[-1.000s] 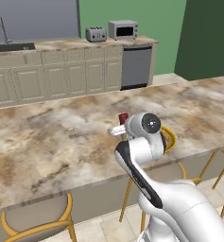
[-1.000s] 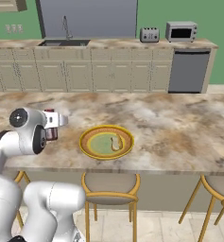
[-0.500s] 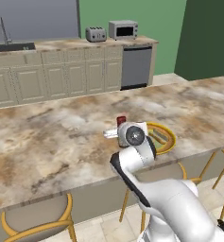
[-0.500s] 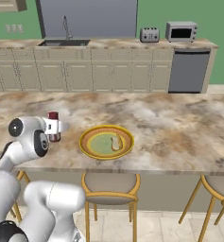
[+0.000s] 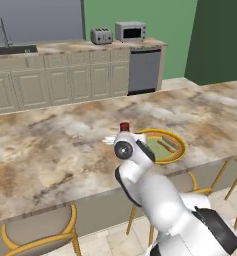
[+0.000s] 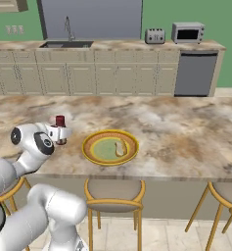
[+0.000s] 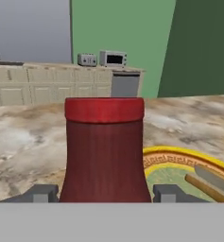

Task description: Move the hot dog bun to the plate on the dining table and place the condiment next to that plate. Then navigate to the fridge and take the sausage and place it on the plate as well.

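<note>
Condiment [image 7: 104,150] stands upright between gripper [image 7: 104,193] fingers, jaws flanking its middle; held by them. Bottle is held above table [image 6: 186,132] just beside plate [image 6: 110,147]; bun [image 6: 120,147] on plate.

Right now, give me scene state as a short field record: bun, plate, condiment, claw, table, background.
bun: hot dog bun lies on the plate's green centre
plate: plate sits on the dining table near its front edge, above a bar stool
condiment: condiment is held upright above the table, beside the plate, apart from its rim
claw: claw level with the bottle's middle, a fingertip on each side; they hold it
background: toaster, microwave on far counter; sink to their left
</note>
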Controlling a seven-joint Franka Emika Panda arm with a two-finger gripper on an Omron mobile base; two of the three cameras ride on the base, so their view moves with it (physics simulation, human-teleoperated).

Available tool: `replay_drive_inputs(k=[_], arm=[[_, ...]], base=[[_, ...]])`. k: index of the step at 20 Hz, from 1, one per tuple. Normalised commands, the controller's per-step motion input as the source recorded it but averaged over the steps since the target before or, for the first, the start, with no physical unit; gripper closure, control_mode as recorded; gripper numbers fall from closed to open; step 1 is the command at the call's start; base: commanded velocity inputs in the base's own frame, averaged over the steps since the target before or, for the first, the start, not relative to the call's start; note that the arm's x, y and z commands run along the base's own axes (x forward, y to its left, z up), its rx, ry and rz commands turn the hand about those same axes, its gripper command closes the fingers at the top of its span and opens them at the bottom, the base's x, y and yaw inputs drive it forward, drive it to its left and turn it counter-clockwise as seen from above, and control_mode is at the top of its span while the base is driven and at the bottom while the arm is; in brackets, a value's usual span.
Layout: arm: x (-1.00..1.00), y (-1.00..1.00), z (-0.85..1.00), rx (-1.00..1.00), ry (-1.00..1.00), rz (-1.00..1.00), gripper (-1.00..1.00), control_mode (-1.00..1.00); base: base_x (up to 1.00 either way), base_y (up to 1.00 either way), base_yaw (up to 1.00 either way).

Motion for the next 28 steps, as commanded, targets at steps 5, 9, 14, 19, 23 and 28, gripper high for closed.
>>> replay_drive_inputs(k=[5, 9, 14, 19, 23, 28], arm=[[0.24, 0.00, -0.20, 0.00, 0.00, -0.14, 1.00, -1.00], [0.16, 0.00, -0.14, 0.00, 0.00, -0.10, 1.00, -1.00], [0.25, 0.00, -0.13, 0.00, 0.00, -0.11, 1.00, -1.00], [0.33, -0.01, -0.12, 0.00, 0.00, -0.13, 1.00, -1.00], [0.27, -0.02, -0.23, 0.00, 0.00, -0.12, 1.00, -1.00], [0.12, -0.03, -0.38, 0.00, 0.00, -0.10, 1.00, -1.00]], base=[[0.00, 0.00, 0.00], [0.00, 0.00, 0.00], [0.00, 0.00, 0.00], [0.00, 0.00, 0.00], [0.00, 0.00, 0.00], [0.00, 0.00, 0.00]])
